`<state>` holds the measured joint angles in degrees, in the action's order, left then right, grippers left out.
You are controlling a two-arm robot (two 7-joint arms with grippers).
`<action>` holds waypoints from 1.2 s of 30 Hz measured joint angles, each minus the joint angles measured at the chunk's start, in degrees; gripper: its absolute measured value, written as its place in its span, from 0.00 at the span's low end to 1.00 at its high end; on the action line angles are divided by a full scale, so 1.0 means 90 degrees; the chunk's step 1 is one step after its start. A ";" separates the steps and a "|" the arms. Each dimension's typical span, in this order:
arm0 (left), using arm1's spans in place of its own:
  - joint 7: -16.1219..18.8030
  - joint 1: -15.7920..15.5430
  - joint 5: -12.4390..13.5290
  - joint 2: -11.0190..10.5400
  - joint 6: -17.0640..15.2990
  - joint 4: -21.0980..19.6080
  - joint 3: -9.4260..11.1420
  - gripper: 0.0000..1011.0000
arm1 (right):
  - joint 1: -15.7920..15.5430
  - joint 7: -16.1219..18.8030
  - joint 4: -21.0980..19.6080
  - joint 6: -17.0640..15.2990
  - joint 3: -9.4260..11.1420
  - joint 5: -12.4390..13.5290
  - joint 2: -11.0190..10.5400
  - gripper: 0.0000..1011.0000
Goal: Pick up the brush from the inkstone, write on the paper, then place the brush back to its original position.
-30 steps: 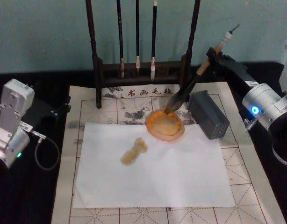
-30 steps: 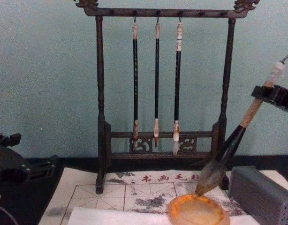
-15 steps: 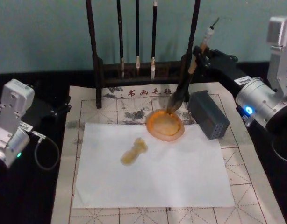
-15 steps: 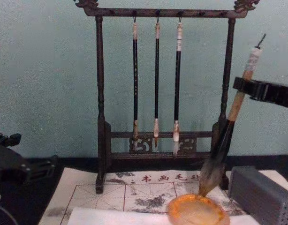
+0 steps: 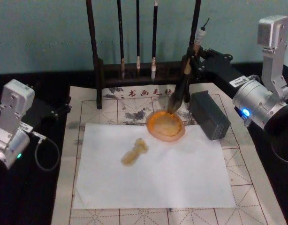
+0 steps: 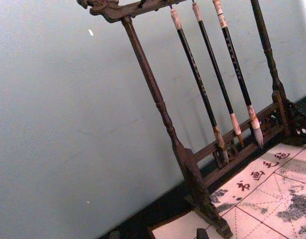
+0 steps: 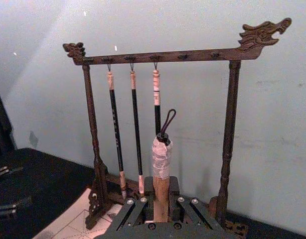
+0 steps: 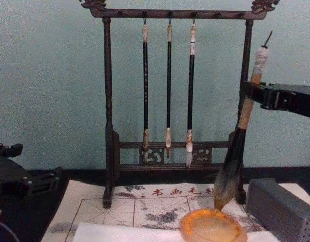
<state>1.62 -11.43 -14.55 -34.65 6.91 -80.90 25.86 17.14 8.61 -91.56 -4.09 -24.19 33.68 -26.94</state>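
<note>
Brush point(image 8: 236, 150), bushy-tipped, over round amber inkstone point(image 8: 191, 231)

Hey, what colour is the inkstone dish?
The inkstone is translucent orange-amber, seen best in the head view.

Teal wall point(image 8: 49, 75), blk tabletop point(image 5: 41, 206)

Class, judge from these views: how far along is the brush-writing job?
Done: the right gripper clamps the brush. In hand: brush held near upright, tip by the rim of the inkstone. Remaining: writing on the paper, returning the brush. The left gripper sits parked leftward.
</note>
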 joint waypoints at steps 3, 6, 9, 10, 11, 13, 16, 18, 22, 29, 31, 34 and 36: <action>0.0000 0.0000 0.0000 0.0000 0.0000 0.0000 0.0000 0.99 | -0.0012 0.0034 -0.0021 0.0000 0.0009 -0.0115 0.0013 0.20; 0.0000 0.0000 0.0000 0.0000 0.0000 0.0000 0.0000 0.99 | -0.0013 0.0034 -0.0021 0.0000 0.0010 -0.0114 0.0013 0.20; 0.0000 0.0000 0.0000 0.0000 0.0000 0.0000 0.0000 0.99 | -0.0015 0.0032 -0.0021 0.0000 0.0012 -0.0107 0.0014 0.20; 0.0000 0.0000 0.0000 0.0000 0.0000 0.0000 0.0000 0.99 | -0.0016 0.0031 -0.0020 0.0000 0.0013 -0.0106 0.0014 0.20; 0.0000 0.0000 0.0000 0.0000 0.0000 0.0000 0.0000 0.99 | -0.0016 0.0029 -0.0019 0.0000 0.0013 -0.0102 0.0014 0.20; 0.0000 0.0000 0.0000 0.0000 0.0000 0.0000 0.0000 0.99 | -0.0017 0.0025 -0.0017 -0.0001 0.0013 -0.0093 0.0014 0.20; 0.0000 0.0000 0.0000 0.0000 0.0000 0.0000 0.0000 0.99 | -0.0017 0.0023 -0.0015 -0.0001 0.0013 -0.0085 0.0014 0.20; 0.0000 0.0000 0.0000 0.0000 0.0000 0.0000 0.0000 0.99 | -0.0017 0.0020 -0.0014 -0.0001 0.0013 -0.0079 0.0014 0.20; 0.0000 0.0000 0.0000 0.0000 0.0000 0.0000 0.0000 0.99 | -0.0017 0.0018 -0.0012 -0.0001 0.0013 -0.0070 0.0014 0.20; 0.0000 0.0000 0.0000 0.0000 0.0000 0.0000 0.0000 0.99 | -0.0017 0.0014 -0.0007 -0.0001 0.0013 -0.0062 0.0014 0.20; 0.0000 0.0000 0.0000 0.0000 0.0000 0.0000 0.0000 0.99 | -0.0018 0.0013 -0.0006 -0.0001 0.0013 -0.0060 0.0014 0.20; 0.0000 0.0000 0.0000 0.0000 0.0000 0.0000 0.0000 0.99 | -0.0018 0.0012 -0.0004 -0.0001 0.0013 -0.0058 0.0014 0.20; 0.0000 0.0000 0.0000 0.0000 0.0000 0.0000 0.0000 0.99 | -0.0018 0.0011 -0.0004 -0.0001 0.0013 -0.0057 0.0014 0.20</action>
<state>1.62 -11.43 -14.55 -34.65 6.91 -80.90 25.86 16.98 8.71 -91.60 -4.10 -24.07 33.17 -26.82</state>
